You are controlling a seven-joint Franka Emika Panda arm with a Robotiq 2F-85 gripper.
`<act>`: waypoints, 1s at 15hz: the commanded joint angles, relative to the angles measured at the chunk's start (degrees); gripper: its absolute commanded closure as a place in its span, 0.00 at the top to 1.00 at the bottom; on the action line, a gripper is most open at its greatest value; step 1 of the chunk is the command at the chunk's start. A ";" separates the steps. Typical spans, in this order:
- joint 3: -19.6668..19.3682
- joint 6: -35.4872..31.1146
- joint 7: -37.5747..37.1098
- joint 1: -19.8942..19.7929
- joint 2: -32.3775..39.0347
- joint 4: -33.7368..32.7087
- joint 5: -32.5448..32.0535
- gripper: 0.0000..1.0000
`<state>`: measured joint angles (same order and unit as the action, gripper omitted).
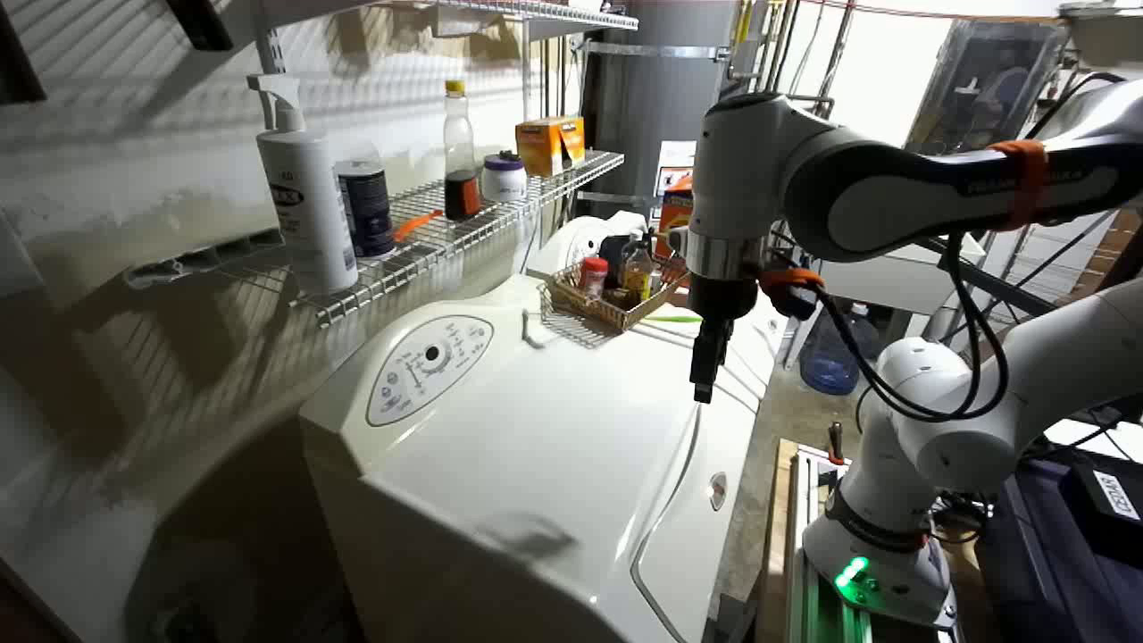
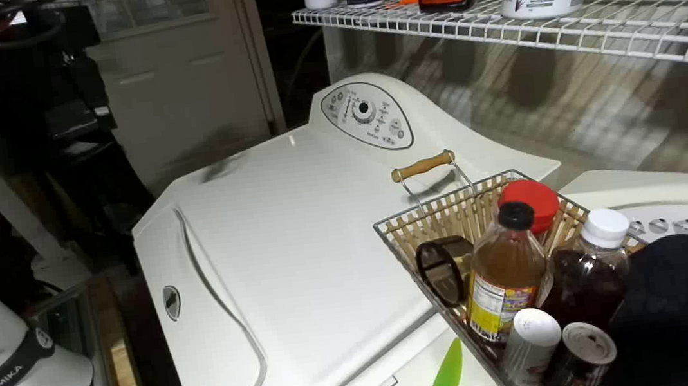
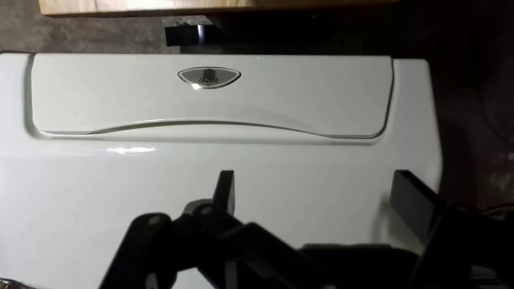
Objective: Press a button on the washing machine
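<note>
Hovers above washing machine (image 1: 554, 438) with wide-spread, empty end effector (image 1: 704, 393) — presumably at approach step — should next reach control panel (image 1: 429, 371), left in an exterior view.

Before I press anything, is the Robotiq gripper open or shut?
Open: in the wrist view, the Robotiq gripper has its fingertips wide apart, with nothing held between them.

Cam setup rel. to washing machine (image 1: 536, 429)
In an exterior view: looks down across it from end opp. basket (image 1: 594, 311); in an exterior view: from above basket end, basket v. close, facing ctrl panel (image 2: 367, 116). Approx. opp. directions; both share its top, ctrl panel, basket. Wrist view: close over it, steeply down at edge opp. ctrl panel.
</note>
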<state>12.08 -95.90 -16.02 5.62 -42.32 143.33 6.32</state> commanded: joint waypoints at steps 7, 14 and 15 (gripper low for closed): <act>0.03 0.10 0.05 -0.07 0.02 -0.10 0.01 1.00; 0.53 -26.24 3.03 0.06 12.16 -2.06 -0.12 1.00; 0.31 -30.05 3.08 0.04 15.32 -3.06 0.12 1.00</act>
<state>12.35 -117.09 -13.89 5.61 -35.96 143.69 6.32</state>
